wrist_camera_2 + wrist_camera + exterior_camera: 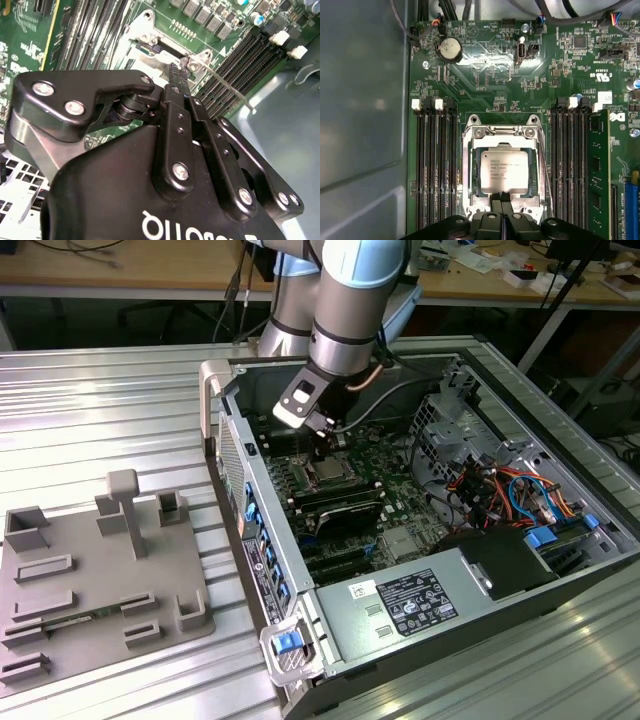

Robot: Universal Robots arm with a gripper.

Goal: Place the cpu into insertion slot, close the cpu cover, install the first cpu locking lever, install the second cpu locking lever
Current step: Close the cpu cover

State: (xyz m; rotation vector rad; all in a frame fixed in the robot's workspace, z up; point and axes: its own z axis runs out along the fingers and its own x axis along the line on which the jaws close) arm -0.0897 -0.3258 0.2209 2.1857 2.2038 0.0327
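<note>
The cpu, a square chip with a silver-grey top, lies flat in the insertion slot between the black memory slots. The cpu cover, a silver frame, lies down around the chip. My gripper is shut, with nothing seen between its fingertips, which rest together at the socket's edge just beside the chip. In the second wrist view the gripper points at a socket corner, where a thin locking lever sticks out free. In the exterior view the gripper hangs right over the cpu.
The open computer case lies on a ribbed metal table. A grey power supply fills its near end, and coloured cables bunch on the exterior view's right. A grey fixture plate sits on the exterior view's left. One green memory stick stands beside the socket.
</note>
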